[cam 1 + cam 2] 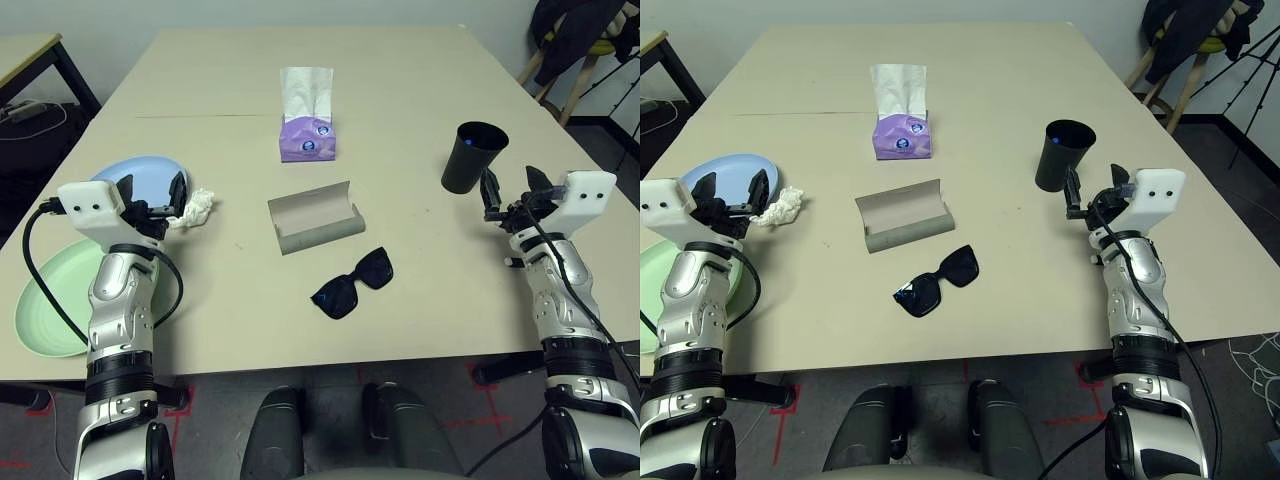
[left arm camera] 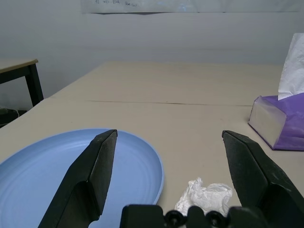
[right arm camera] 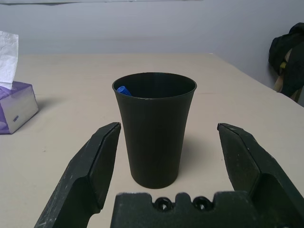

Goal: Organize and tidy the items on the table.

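Currently, left gripper point(image 1: 153, 195): fingers spread wide, nothing held, seen at centre left beside the tissue wad point(image 1: 196, 209).
Right gripper point(image 1: 512, 190): fingers spread wide, empty, placed just right of and below the black cup point(image 1: 472, 156) at centre right.
Plates: blue plate point(image 1: 140, 170) and green plate point(image 1: 55, 295) are found at the left edge of the table point(image 1: 400, 90).
Glasses case point(image 1: 315, 216): lying open at centre.
Sunglasses point(image 1: 352, 283): just below the case.
Tissue box point(image 1: 307, 138): upper centre.

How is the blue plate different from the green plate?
The blue plate is pale blue; the green plate is pale green. The blue plate lies farther up the table, right by the crumpled white tissue; the green plate lies at the table's near edge, partly hidden behind the left arm. Both are round and empty.
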Tool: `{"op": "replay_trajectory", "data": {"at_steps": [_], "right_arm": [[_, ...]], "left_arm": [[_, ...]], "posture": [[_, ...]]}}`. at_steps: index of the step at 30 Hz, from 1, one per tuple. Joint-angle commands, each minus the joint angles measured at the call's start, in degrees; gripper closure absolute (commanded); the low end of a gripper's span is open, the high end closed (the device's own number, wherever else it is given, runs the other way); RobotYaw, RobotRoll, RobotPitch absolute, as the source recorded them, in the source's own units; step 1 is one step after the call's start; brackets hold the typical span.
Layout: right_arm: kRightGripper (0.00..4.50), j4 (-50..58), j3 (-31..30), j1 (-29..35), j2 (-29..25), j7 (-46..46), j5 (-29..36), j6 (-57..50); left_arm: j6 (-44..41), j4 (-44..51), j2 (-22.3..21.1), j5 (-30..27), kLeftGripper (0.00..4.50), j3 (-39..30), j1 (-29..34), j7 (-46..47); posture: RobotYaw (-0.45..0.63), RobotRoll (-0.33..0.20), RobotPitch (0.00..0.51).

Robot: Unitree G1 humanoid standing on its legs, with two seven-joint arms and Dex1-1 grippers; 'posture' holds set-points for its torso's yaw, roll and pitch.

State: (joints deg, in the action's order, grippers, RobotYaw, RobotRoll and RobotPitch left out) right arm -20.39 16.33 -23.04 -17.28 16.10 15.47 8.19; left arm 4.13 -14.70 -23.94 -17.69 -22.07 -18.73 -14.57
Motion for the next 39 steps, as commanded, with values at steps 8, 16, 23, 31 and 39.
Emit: {"op": "replay_trajectory", "data": {"at_steps": [8,16,23,31,39], "right_arm": [[0.03,-0.9,-0.4,-0.8,-0.5,0.3,-0.7,-0.9],[0.03,-0.6,-2.2,-1.6,-2.0,5.9,-0.1,-1.7],[0.03,4.9,-6.0,-0.3,-2.6,15.9,3.1,-5.1],[0.03,7.4,-11.1,-0.1,-6.7,27.3,3.2,-7.7],[0.03,9.1,-14.8,-2.3,-10.3,36.7,3.3,-10.1]], "left_arm": [[-0.9,0.7,0.2,0.6,0.00,0.4,0.8,0.3],[-1.4,2.0,0.0,0.7,0.00,0.7,0.6,0.6],[-2.8,4.7,-0.2,0.4,0.00,0.8,1.5,0.4],[-4.4,4.1,-1.7,0.3,0.00,0.6,1.5,-1.1],[-5.9,5.8,-2.3,0.1,0.00,0.0,3.2,-1.6]], "posture": [[0.08,0.000,0.108],[0.09,0.000,0.124],[0.06,0.000,0.147],[0.05,0.000,0.145],[0.10,0.000,0.141]]}}
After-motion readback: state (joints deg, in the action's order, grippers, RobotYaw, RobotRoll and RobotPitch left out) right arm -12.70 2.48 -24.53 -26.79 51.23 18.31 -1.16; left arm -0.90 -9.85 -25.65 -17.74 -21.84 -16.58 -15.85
